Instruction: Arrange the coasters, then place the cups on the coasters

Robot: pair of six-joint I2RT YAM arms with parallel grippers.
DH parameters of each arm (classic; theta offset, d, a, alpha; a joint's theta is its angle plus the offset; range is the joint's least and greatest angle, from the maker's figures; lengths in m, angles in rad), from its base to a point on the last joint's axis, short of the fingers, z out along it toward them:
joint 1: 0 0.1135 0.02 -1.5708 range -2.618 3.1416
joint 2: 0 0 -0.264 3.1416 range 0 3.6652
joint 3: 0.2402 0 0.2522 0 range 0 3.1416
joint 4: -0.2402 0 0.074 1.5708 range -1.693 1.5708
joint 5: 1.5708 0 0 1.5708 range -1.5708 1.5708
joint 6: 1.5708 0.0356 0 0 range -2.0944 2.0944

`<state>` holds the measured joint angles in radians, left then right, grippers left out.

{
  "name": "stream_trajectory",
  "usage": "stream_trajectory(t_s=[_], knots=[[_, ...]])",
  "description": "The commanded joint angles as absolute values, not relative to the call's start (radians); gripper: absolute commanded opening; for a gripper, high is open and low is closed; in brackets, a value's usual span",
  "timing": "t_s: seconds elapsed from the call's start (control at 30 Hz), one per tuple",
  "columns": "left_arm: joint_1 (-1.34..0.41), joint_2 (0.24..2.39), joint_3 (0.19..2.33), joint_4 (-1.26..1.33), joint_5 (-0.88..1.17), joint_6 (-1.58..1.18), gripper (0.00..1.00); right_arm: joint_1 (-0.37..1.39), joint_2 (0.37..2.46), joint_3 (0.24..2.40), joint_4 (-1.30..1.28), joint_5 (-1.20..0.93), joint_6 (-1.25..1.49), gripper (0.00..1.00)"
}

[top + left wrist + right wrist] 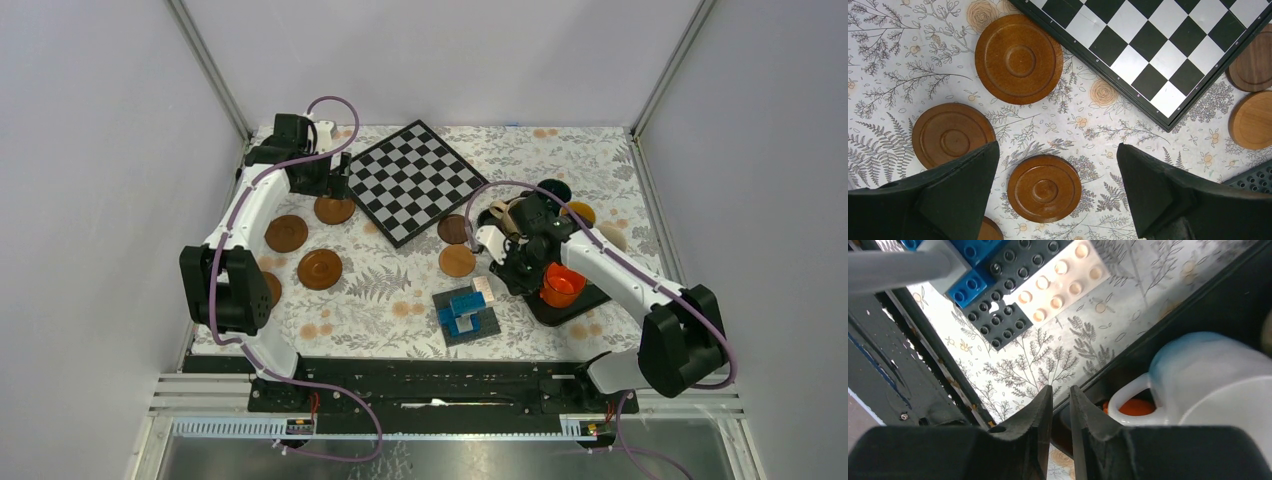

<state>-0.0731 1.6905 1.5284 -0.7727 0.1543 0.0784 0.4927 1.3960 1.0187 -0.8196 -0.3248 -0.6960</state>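
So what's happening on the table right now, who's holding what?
Nothing is held. The left gripper hangs open above four coasters laid out on the left. Two more coasters lie by the near corner of the chessboard. The right gripper is shut and empty, over the edge of the black tray, next to the white cup. The cups are grouped on the right, the orange cup among them; none sits on a coaster yet.

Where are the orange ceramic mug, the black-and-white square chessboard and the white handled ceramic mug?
Orange ceramic mug [561,287]: top view, on its orange body beside the right arm.
Black-and-white square chessboard [418,180]: top view, middle of the board.
White handled ceramic mug [1198,365]: right wrist view, on its outer wall.
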Motion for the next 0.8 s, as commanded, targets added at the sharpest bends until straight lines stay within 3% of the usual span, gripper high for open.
stream_trajectory(t_s=[0.0,0.43,0.77], knots=[[-0.069,1.644,1.521,-0.768,0.149,0.063,0.99,0.504,1.414,0.968,-0.772,-0.293,-0.689,0.26],[-0.069,1.661,1.529,-0.773,0.145,0.06,0.99,0.505,1.445,0.809,-0.607,-0.152,-0.67,0.22],[-0.069,1.687,1.55,-0.775,0.15,0.052,0.99,0.5,1.454,0.73,-0.464,0.099,-0.718,0.22]])
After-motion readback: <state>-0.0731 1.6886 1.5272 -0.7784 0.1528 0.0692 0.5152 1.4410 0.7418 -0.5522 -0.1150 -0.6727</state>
